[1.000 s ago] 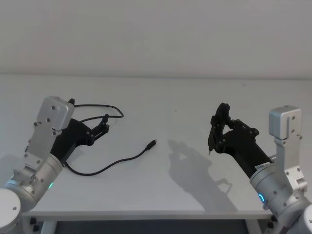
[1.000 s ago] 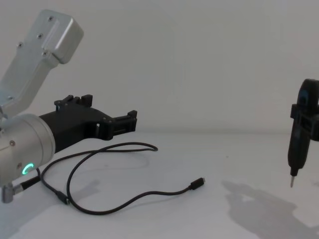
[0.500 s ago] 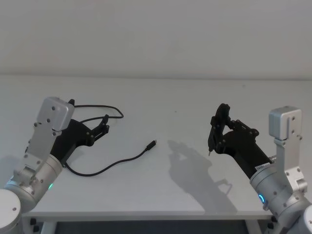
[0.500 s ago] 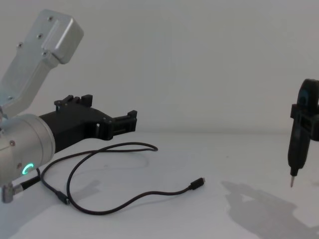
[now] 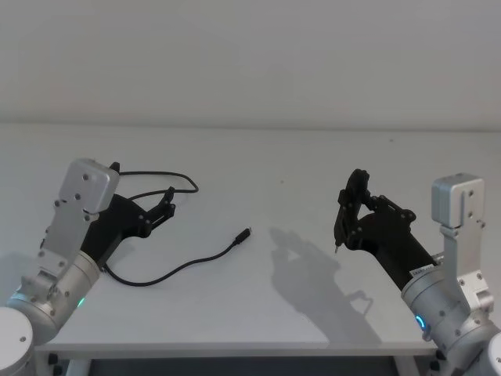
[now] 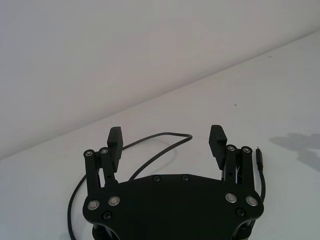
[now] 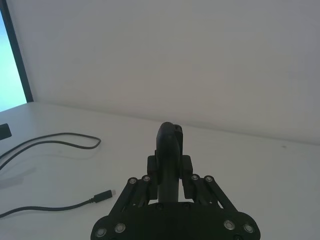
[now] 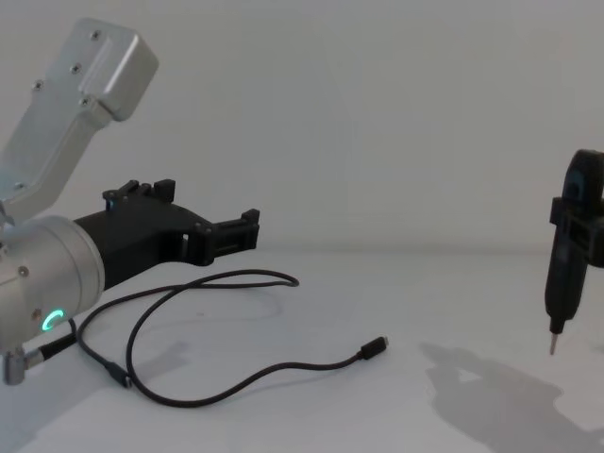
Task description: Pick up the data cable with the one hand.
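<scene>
The data cable (image 5: 184,266) lies in loose loops on the left half of the white table, one small plug (image 5: 245,233) pointing toward the middle. My left gripper (image 5: 167,201), black and blocky on a silver cylinder with a green ring light, hovers open just above the cable's far loop (image 6: 150,159). From the chest, its jaws (image 8: 247,231) hang above the cable (image 8: 274,370), not touching. On the right, my right gripper (image 5: 350,210) is shut on a black tool (image 8: 566,255) with a slim metal tip pointing down, well clear of the cable (image 7: 55,135).
The white table (image 5: 258,157) runs back to a plain wall, and its front edge (image 5: 235,343) lies close to me. A bright blue panel (image 7: 10,65) stands past the table's left end. Bare tabletop separates the cable's plug and the right arm.
In the head view my left arm has not moved. The cable and the right arm have not moved.
</scene>
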